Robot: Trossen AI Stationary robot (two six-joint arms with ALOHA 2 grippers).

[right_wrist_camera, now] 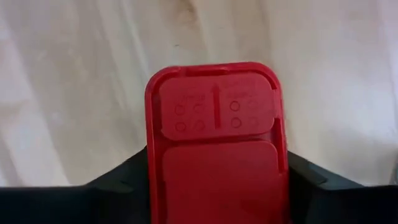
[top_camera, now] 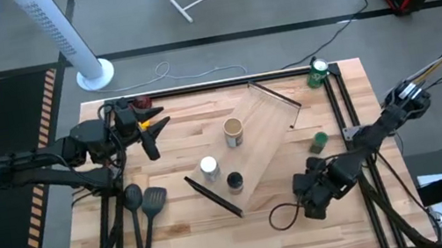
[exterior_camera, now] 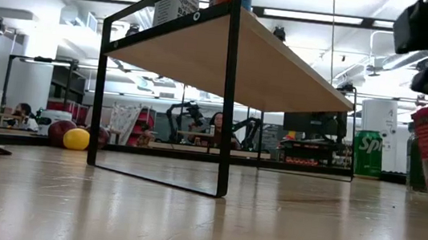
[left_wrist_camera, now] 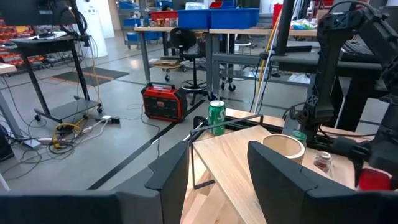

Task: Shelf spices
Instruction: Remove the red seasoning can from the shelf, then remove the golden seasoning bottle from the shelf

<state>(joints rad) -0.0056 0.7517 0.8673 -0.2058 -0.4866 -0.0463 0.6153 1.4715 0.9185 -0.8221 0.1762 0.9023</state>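
The right gripper (top_camera: 314,194) is opening around the red-topped jar (right_wrist_camera: 216,140) near the table's (top_camera: 177,238) front right corner. The left gripper (top_camera: 153,128), fingers spread and empty, hovers near the back left corner, beside the shelf (top_camera: 265,148).

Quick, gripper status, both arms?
Left gripper: open, empty, raised near the table's far-left corner.
Right gripper: opening around the red-topped jar, near the table's front right.

Two dark jointed arms, left arm (top_camera: 49,164) black, right arm (top_camera: 366,141) black, matte black fingers (left_wrist_camera: 283,177)
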